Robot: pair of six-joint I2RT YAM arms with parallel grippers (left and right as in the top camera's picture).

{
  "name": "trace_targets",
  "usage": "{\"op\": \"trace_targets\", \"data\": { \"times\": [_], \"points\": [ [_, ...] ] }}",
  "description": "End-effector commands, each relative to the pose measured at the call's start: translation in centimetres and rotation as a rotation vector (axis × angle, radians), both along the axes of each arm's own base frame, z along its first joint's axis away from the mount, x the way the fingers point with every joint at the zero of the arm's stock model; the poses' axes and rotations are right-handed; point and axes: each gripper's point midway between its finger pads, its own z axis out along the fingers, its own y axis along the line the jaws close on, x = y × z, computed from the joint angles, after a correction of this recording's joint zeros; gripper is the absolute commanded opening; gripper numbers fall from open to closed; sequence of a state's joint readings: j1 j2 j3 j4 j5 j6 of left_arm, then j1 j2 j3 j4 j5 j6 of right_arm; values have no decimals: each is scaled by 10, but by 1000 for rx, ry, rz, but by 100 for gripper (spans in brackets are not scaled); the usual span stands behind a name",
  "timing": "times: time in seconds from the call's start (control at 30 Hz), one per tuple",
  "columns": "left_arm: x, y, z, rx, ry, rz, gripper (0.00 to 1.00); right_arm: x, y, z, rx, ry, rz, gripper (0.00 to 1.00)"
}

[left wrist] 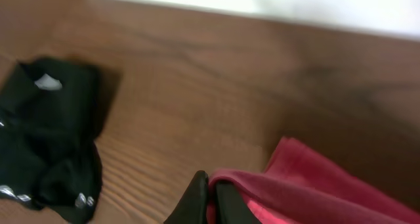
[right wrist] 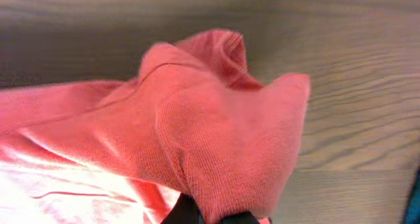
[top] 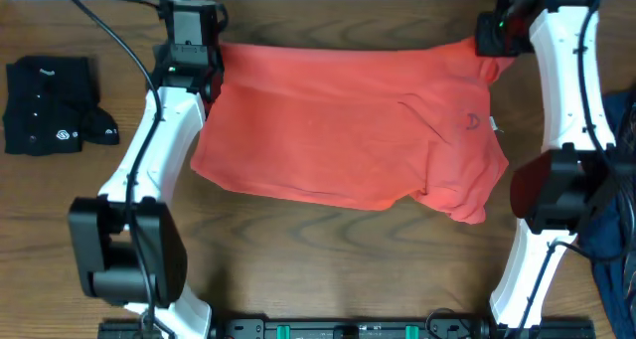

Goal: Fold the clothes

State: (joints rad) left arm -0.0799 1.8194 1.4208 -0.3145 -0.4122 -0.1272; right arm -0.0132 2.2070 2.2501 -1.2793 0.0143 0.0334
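- Pinching tight: left end effector (left wrist: 211,196) and right end effector (right wrist: 207,217) each clamped on a corner of the shirt (top: 338,120), which spreads between them.
- Best carry both together, level, with that edge taut.

A counter (top: 328,254) of dark brown wood fills the overhead view, its grain running left to right. Beyond its far edge lies a pale, whitish surface (left wrist: 315,4), bright and blurred in the left wrist view; whether it is wall or floor cannot be told. The light is soft and even, giving the wood a dull greyish sheen in the right wrist view and only faint shadows.
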Motion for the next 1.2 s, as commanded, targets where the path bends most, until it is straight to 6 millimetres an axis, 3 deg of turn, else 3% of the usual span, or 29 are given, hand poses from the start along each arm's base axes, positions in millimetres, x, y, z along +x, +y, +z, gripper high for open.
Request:
{"op": "trace_targets", "data": {
  "times": [0.0,0.27,0.6,0.87,0.97,1.17],
  "points": [
    [2,2,-26,-20,55,8,6,-1,-1,-15,2,22,2,1],
    [4,-1,-65,-29,131,-3,6,4,-13,-17,-6,6,4,1],
    [28,-2,-48,-35,3,-7,6,34,-24,-7,-22,-120,9,1],
    [42,-3,-33,-41,-88,-8,6,35,-23,-7,-29,-125,32,1],
    [40,-4,-35,-51,-77,-3,6,33,-17,-9,3,-115,44,1],
    [18,-14,-62,-96,71,-46,6,14,-12,-19,57,-28,3,1]
  ]
}}
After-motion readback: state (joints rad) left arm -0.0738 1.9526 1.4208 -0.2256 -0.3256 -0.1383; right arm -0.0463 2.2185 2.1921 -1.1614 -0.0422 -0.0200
